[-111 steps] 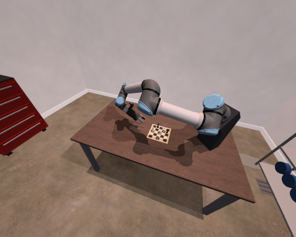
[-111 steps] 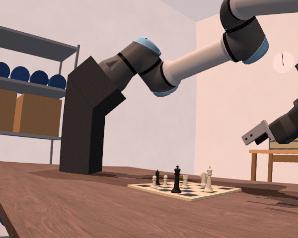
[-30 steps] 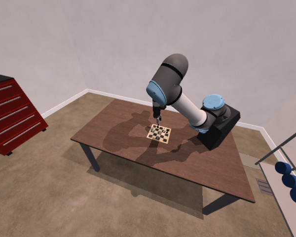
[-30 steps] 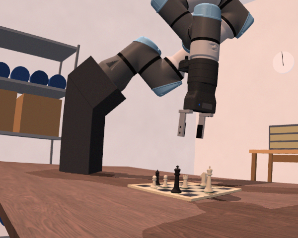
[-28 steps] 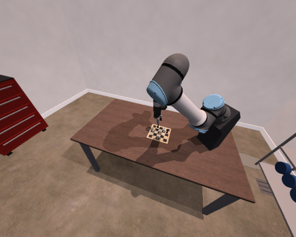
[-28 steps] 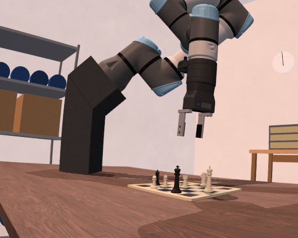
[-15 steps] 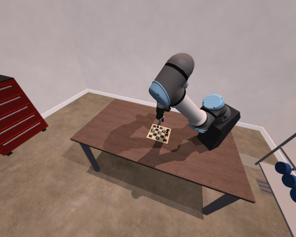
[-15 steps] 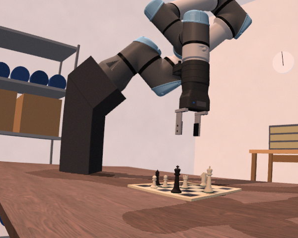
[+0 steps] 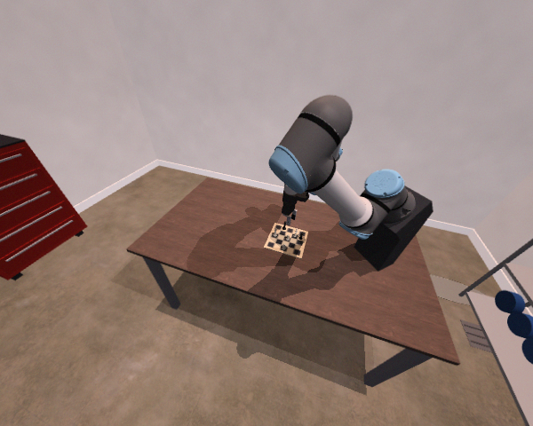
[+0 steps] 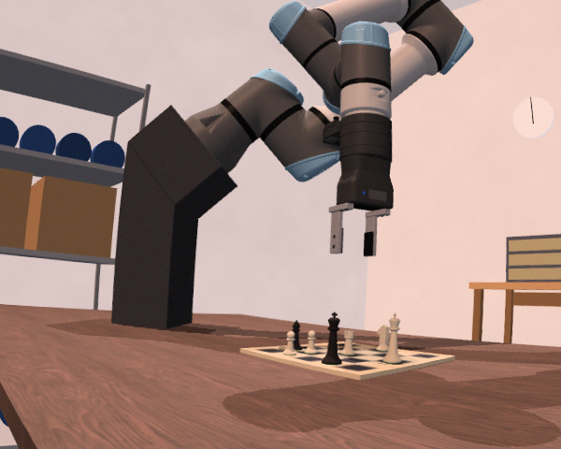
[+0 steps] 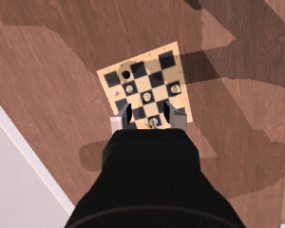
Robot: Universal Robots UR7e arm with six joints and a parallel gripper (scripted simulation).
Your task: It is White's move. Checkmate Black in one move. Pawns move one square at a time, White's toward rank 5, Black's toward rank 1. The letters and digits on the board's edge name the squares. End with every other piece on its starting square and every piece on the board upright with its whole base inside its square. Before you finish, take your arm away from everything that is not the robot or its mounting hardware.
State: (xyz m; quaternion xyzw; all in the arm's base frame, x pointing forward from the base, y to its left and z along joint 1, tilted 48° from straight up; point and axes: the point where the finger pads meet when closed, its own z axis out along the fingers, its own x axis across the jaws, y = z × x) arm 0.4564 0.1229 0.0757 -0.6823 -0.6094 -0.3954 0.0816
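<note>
Overhead, the arm reached from its black pedestal [image 9: 413,215] across the wooden table [image 9: 202,256], with the gripper [image 9: 289,218] hanging above the far edge of the small chessboard [image 9: 270,242]; the pieces were too small there to tell apart.

From the exterior view, the gripper [image 10: 353,251] pointed straight down, well above the chessboard [image 10: 430,358], its fingers [image 10: 336,234] spread wide with nothing between them. Below stood a black king [image 10: 332,340], a smaller black piece [image 10: 296,334], a white king [image 10: 393,339], a white knight [image 10: 381,338], a white rook [image 10: 349,341] and two white pawns [image 10: 310,341], all upright.

In the wrist view, the open gripper [image 11: 148,116] framed one pale piece [image 11: 153,122] at the board's near edge, between the fingertips but far below them.

Judging by this, no mating move had been made: the arm looked lined up over a candidate piece, and the descent, grasp, transfer and release all remained.
</note>
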